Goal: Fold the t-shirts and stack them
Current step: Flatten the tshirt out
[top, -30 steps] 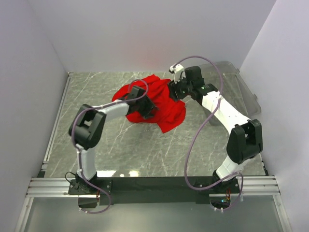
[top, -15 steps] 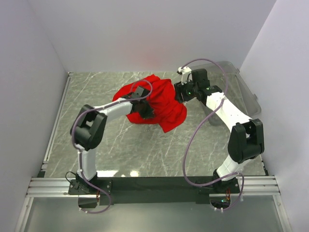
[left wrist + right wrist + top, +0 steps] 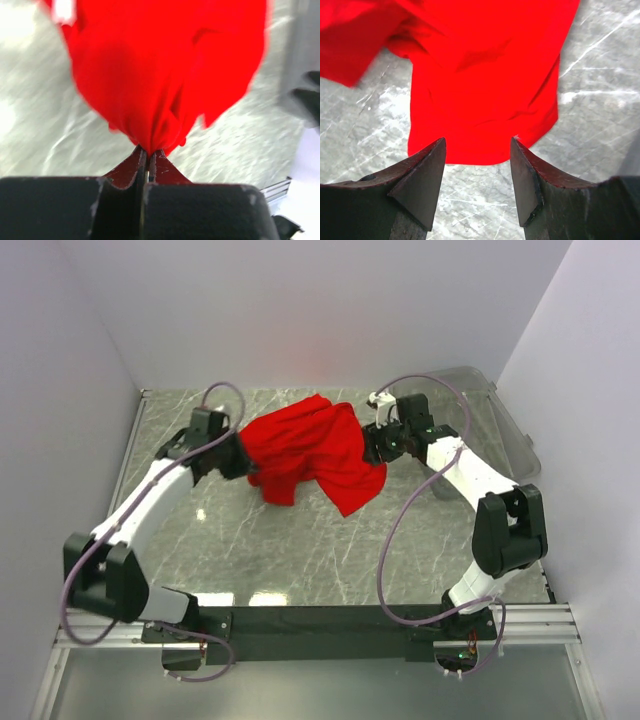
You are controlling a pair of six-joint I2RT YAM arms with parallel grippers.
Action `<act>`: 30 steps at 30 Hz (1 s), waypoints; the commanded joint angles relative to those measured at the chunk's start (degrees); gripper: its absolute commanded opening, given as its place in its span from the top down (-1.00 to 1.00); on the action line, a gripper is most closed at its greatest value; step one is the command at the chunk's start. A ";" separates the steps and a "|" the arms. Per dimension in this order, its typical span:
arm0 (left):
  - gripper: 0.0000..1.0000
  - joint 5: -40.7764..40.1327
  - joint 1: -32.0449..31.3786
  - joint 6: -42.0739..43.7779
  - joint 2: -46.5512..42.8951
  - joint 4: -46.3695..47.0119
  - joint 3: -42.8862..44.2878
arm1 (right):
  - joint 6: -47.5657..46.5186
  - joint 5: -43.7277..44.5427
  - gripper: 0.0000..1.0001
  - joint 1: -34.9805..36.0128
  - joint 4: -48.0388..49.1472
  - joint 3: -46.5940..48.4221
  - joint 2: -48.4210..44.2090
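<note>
Red t-shirt point(image 3: 165, 75) in left claw point(image 3: 148, 154) pinch

The left arm point(image 3: 150, 495) is extended forward from an elbow set far out to the left, and its end effector point(image 3: 238, 457) is clamped tight on the t-shirt point(image 3: 310, 445). The right arm point(image 3: 470, 475) is angled inward, its end effector point(image 3: 374, 446) held with jaws parted.

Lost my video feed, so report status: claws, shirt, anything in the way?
Left claw shut on a bunched edge of the red t-shirt. Right claw open, empty, at the shirt's right side. Shirt crumpled. Clear bin off right, not obstructing.
</note>
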 commanded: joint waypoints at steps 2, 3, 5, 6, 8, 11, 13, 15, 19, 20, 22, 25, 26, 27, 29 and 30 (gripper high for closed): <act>0.99 1.08 3.48 3.21 -7.85 -7.30 -7.29 | 1.20 -3.64 -0.20 -0.45 -1.88 0.65 1.01; 0.99 0.91 3.92 1.47 -9.95 -7.39 -10.17 | 1.73 -4.26 -0.20 -0.37 -2.41 0.92 1.71; 0.99 -0.49 4.36 -0.21 -11.99 -7.39 -12.65 | 3.57 -7.15 -0.18 -0.36 -3.55 1.01 3.47; 0.99 -1.02 5.06 -1.44 -13.82 -7.04 -14.75 | 4.19 -7.95 -0.18 0.16 -3.90 0.66 4.43; 0.99 -0.50 6.02 -2.24 -15.24 -5.37 -16.35 | 4.64 -9.28 -0.16 1.56 -4.78 0.57 5.49; 0.99 0.38 7.52 -2.77 -15.60 -4.49 -16.97 | 2.89 -8.85 -0.15 5.59 -7.24 1.10 7.43; 0.99 0.12 7.79 -2.16 -14.38 -4.75 -15.83 | 2.18 -7.27 -0.15 7.45 -8.21 1.18 8.39; 0.99 -0.50 7.96 -1.37 -13.49 -5.28 -14.69 | 1.13 -6.56 -0.14 9.47 -9.26 1.71 9.10; 0.99 -0.68 9.02 -0.14 -11.56 -5.19 -13.28 | -1.42 -3.58 -0.14 13.16 -10.94 0.22 9.10; 0.99 -0.41 9.19 0.04 -11.30 -5.10 -13.28 | -1.69 -2.87 -0.14 13.95 -10.85 -0.22 9.10; 0.99 -0.06 9.54 0.39 -10.68 -4.76 -12.75 | -1.69 -1.55 -0.14 15.80 -11.11 -0.75 9.89; 0.99 0.38 9.90 0.92 -10.24 -4.75 -12.22 | -1.69 1.87 -0.14 17.39 -10.76 -0.40 11.29; 0.99 0.29 9.98 1.18 -10.15 -4.84 -12.14 | -1.78 3.19 -0.14 17.74 -10.94 -0.22 11.73; 0.99 0.38 10.25 1.53 -10.15 -4.93 -11.87 | -2.21 5.12 -0.12 18.00 -10.94 0.21 12.00; 0.99 0.38 10.51 1.71 -10.15 -4.93 -12.05 | -2.92 6.71 -0.06 18.44 -11.55 0.48 12.97; 0.99 0.38 10.86 1.89 -10.32 -4.84 -12.14 | -3.09 7.76 -0.02 18.62 -11.64 0.39 13.14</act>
